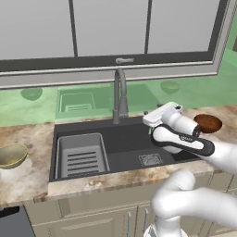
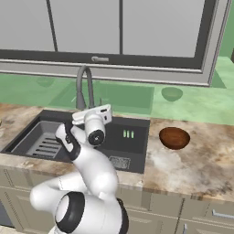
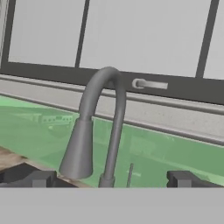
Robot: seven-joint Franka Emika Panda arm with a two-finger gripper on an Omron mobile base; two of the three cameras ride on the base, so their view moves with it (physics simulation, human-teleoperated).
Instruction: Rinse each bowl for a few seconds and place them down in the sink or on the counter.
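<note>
The bowls sat apart on the bench, either side of the sink (image 1: 125, 143): the olive-gold bowl (image 1: 12, 155) to its left, the reddish-brown bowl (image 2: 174, 138) to its right, both upright and holding nothing I could see. In the sink's left half lay a grey slotted tray (image 1: 82, 155). The gripper (image 3: 111, 178) hung over the sink, jaws wide and holding nothing, facing the faucet (image 3: 94, 131).

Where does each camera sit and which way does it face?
Left base view: behind the arm, left; looks down at the sink; arm lower right.
Right base view: behind, right; same sink, arm lower left.
Hand view: on the hand, facing the faucet; open tool below.
Both base views share the reddish-brown bowl.
</note>
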